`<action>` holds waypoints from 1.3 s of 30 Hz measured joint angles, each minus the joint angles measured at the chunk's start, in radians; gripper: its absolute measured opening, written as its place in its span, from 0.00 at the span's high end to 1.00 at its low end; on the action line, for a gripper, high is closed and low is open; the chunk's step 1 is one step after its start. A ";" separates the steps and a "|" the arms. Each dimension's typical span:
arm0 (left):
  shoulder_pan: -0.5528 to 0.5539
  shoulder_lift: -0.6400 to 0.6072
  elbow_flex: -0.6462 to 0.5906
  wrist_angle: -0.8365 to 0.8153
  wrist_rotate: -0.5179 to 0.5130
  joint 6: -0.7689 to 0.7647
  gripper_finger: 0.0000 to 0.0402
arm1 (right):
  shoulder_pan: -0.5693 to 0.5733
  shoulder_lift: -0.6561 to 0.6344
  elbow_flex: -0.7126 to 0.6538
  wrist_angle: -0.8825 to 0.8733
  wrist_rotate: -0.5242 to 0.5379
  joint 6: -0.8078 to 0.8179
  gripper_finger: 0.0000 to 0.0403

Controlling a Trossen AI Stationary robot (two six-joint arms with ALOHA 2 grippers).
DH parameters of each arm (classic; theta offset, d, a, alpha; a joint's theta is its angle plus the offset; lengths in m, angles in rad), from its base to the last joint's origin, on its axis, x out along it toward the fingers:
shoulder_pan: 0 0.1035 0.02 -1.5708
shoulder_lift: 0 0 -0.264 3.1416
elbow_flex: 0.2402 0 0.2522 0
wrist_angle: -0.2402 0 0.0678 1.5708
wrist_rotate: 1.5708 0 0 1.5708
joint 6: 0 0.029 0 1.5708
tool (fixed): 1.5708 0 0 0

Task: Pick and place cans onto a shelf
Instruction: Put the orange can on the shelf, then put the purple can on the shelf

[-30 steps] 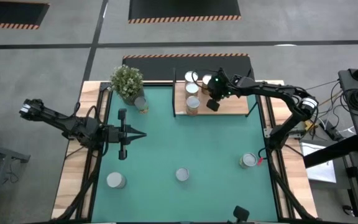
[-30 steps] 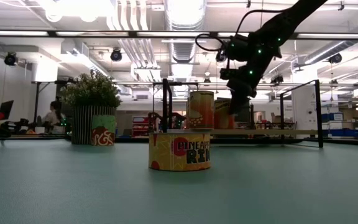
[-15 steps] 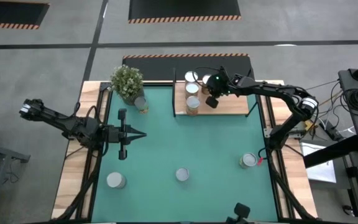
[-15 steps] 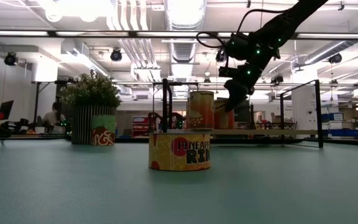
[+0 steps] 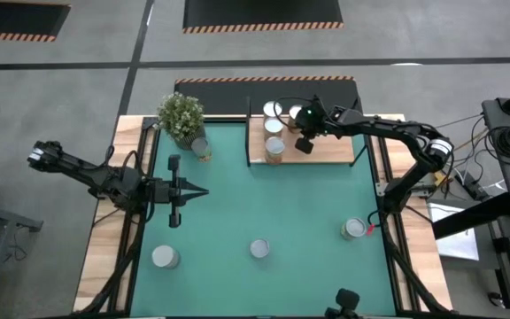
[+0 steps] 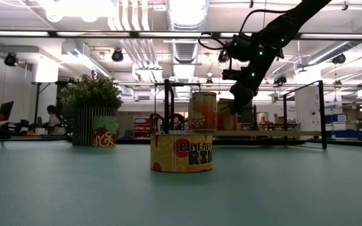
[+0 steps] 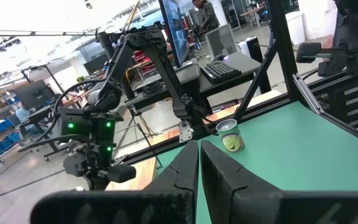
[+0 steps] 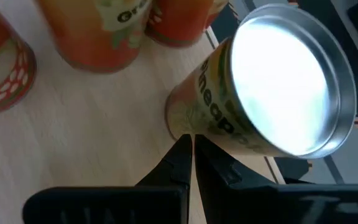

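Right claw (image 5: pixel 300 142) closed above shelf (image 5: pixel 326 151), wrist-only pineapple can (image 8: pixel 272 99)

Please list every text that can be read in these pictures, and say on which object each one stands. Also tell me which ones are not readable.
"PINEAPP" above "RIN", cut off at the label's edge: on the nearest can, low view.
"neap", part of a word: on the can before the right gripper, right wrist view.
"Gre", part of a word, blurred: on an orange can on the shelf.
Labels on the other cans: too small or blurred to read.
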 joint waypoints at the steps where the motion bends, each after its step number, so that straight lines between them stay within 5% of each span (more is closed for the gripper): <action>1: 0.000 0.000 0.000 0.000 0.000 0.000 1.00 | 0.000 0.000 0.000 -0.008 0.000 -0.001 0.98; 10: 0.000 0.000 0.000 0.000 0.000 0.000 1.00 | -0.004 -0.001 0.000 -0.082 0.128 -0.004 0.98; 20: 0.000 0.000 0.000 0.001 0.000 0.000 1.00 | -0.013 0.001 0.000 0.048 0.123 -0.002 0.98; 32: 0.000 0.000 0.000 0.001 0.000 0.000 1.00 | -0.015 -0.006 0.000 -0.015 0.122 0.029 0.98; 39: 0.000 0.000 0.000 0.001 0.000 0.000 1.00 | -0.009 -0.013 0.001 -0.069 -0.062 0.079 0.98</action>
